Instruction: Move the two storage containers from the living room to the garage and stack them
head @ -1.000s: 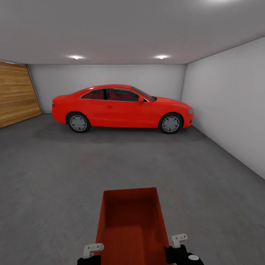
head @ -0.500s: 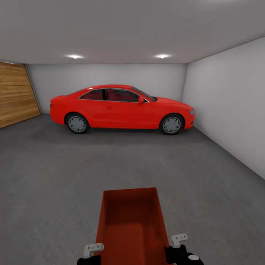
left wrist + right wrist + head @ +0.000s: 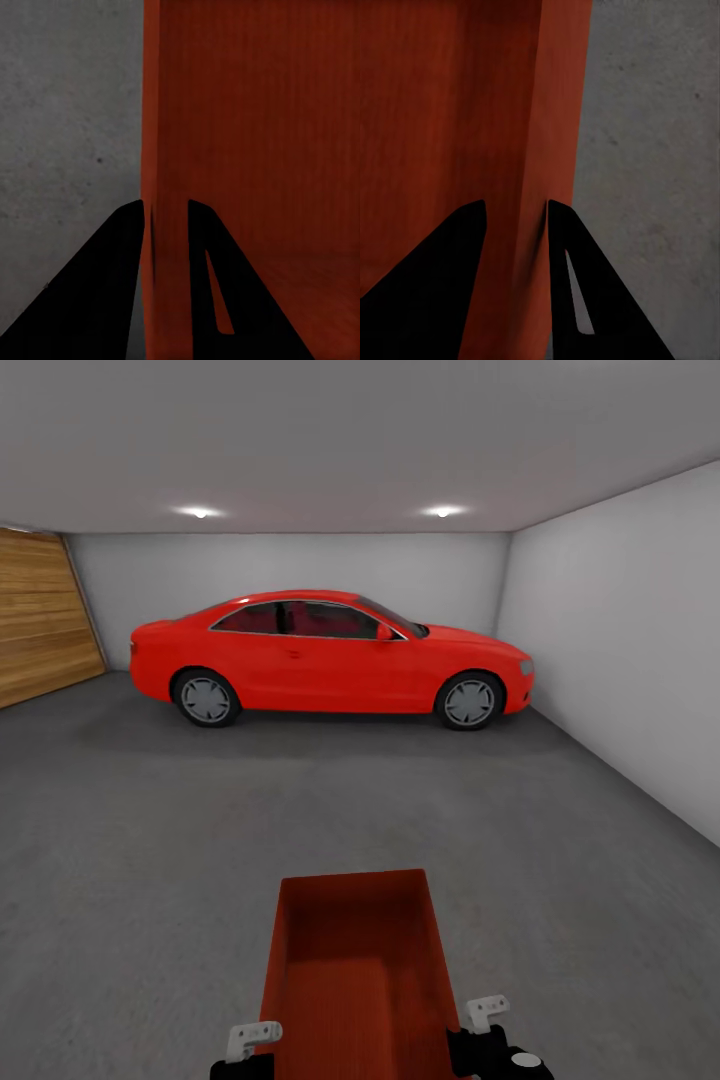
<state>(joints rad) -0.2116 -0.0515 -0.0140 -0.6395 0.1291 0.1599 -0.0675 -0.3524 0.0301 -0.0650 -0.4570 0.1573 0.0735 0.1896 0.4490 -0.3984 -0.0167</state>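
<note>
I am in the garage, carrying one orange-red storage container [image 3: 355, 970] low in front of me, open top up, above the dark grey concrete floor [image 3: 150, 840]. My left gripper [image 3: 250, 1040] is shut on its left side wall, and the left wrist view shows its fingers [image 3: 124, 247] pinching the thin wall [image 3: 247, 135]. On the opposite side wall my right gripper [image 3: 487, 1015] is shut, its fingers [image 3: 450, 255] astride the wall [image 3: 457, 112]. The second container is out of view.
A red car [image 3: 330, 657] is parked across the far end of the room. A light wooden door [image 3: 40, 615] stands at the left and a white wall [image 3: 620, 650] runs along the right. Bare concrete stretches between me and the car.
The whole view has crept forward: the car looks slightly larger and the door has slid leftward. The container and both grippers keep the same place in the picture.
</note>
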